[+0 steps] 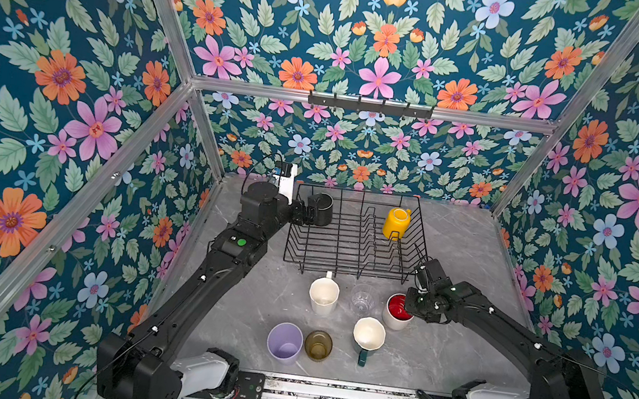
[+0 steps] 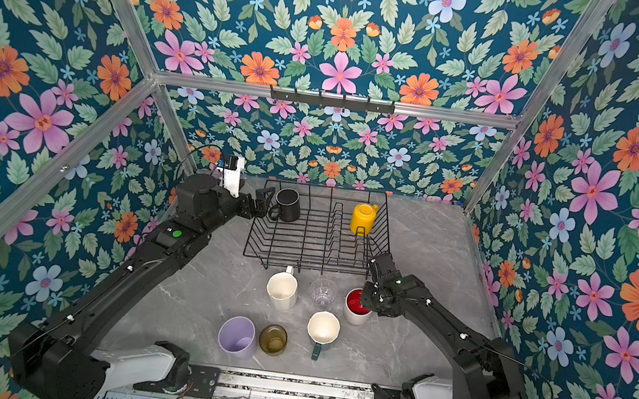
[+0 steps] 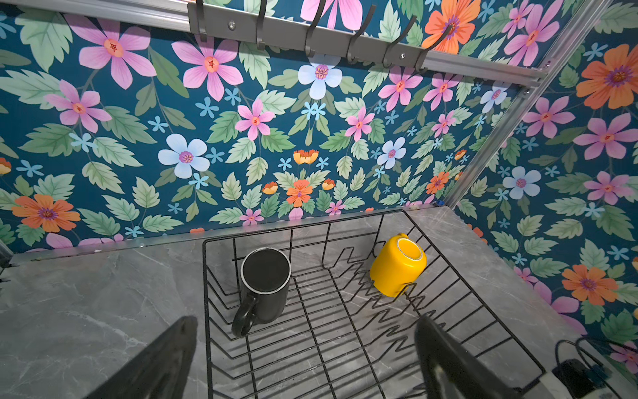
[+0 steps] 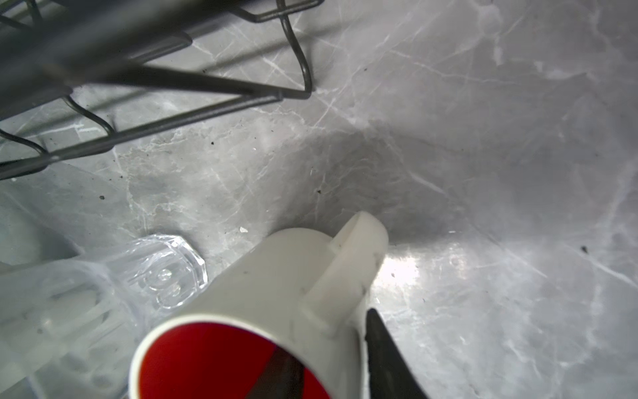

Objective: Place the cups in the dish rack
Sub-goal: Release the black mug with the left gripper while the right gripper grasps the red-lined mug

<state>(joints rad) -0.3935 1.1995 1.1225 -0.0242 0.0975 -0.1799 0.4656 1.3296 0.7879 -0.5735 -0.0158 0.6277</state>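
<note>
The black wire dish rack [image 1: 342,267] stands at the back of the table. A black mug [image 1: 320,209] sits bottom-up in its left corner and a yellow mug [image 1: 395,223] leans bottom-up on the prongs at the right. My left gripper [image 3: 307,359] hangs open just short of the black mug's [image 3: 266,286] handle, holding nothing. In front of the rack stand a tall white mug [image 1: 323,296], a clear glass [image 1: 362,298], a red-inside mug [image 4: 269,276], a green mug [image 1: 368,335], a lilac tumbler [image 1: 284,342] and an olive glass [image 1: 318,345]. My right gripper [image 4: 331,355] is closing on the red-inside mug's wall beside its handle, one finger inside.
A hook rail [image 1: 370,105] runs along the back wall above the rack. A white camera mount with a cable [image 1: 285,179] sits on my left arm's wrist. The clear glass [image 4: 165,273] stands close beside the red-inside mug, and the rack's front foot [image 4: 300,69] is just beyond.
</note>
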